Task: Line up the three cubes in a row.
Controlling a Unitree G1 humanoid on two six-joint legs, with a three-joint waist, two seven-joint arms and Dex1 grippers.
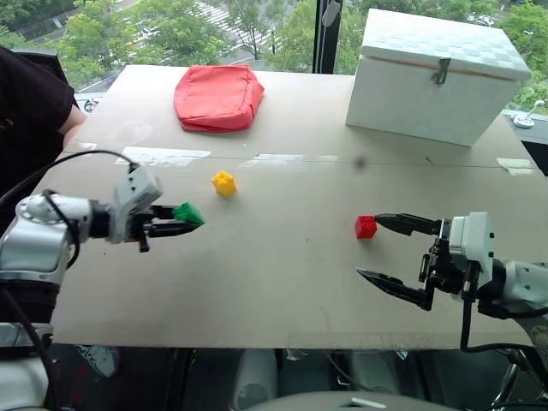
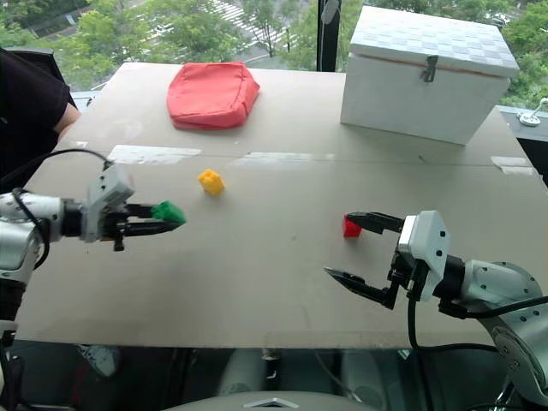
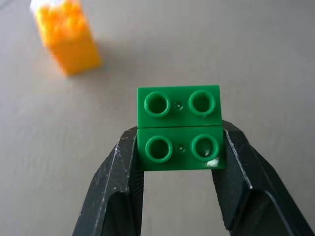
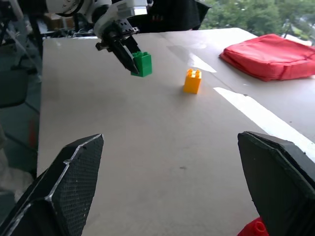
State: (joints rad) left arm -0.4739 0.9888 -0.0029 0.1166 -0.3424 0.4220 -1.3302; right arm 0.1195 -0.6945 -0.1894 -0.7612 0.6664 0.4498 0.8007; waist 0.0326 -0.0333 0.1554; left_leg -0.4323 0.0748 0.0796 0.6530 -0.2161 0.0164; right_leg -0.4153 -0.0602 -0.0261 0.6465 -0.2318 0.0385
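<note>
Three cubes not yet in a row, green one held off the surface point(image 1: 282, 282).
Big→small: white box point(image 1: 432, 77) far right, closed; red cushion point(image 1: 218, 97) far left-centre, both well apart from the cubes. Person's dark sleeve point(image 1: 30, 107) at far left edge. Right gripper point(image 1: 390, 250) raised at right, fingers wide apart, nothing between; red cube point(image 1: 366, 227) on surface below its upper fingertip, not touching. Left gripper point(image 1: 181, 223) at left, fingers clamped on green cube point(image 1: 187, 213), lifted clear of surface. Yellow cube point(image 1: 223, 183) upright on surface near green cube, apart from it, well left of red.
</note>
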